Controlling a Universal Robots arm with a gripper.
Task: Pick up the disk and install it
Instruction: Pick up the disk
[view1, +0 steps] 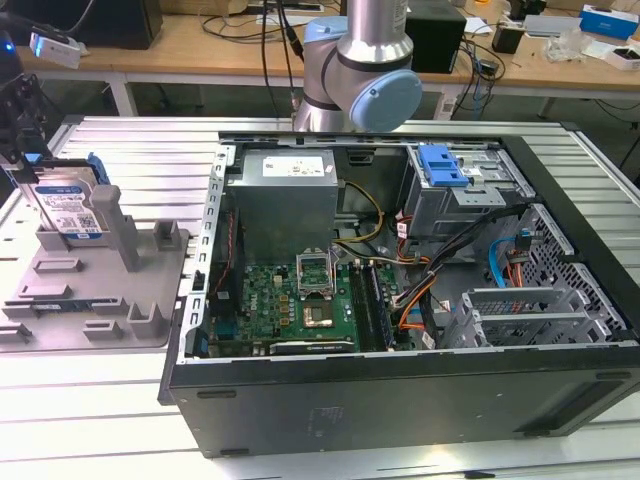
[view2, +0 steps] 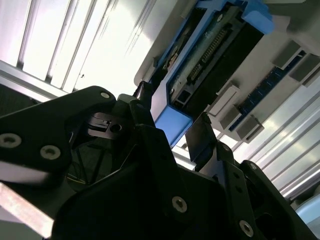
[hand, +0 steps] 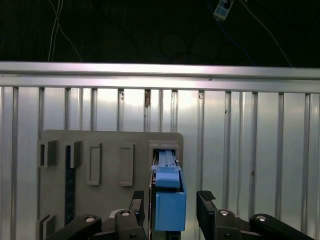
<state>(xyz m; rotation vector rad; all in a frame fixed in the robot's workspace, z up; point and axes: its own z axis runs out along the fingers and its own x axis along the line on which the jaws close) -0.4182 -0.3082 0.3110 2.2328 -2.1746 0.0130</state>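
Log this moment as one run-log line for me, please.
hand: open, straddling disk | disk: upright in grey fixture plate | lifted: no

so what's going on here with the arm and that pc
The arm's gripper is over the grey fixture plate, its open jaws straddling the blue carrier end of the disk, which stands upright in the plate. The disk is not yet lifted; the open computer case sits beside it.
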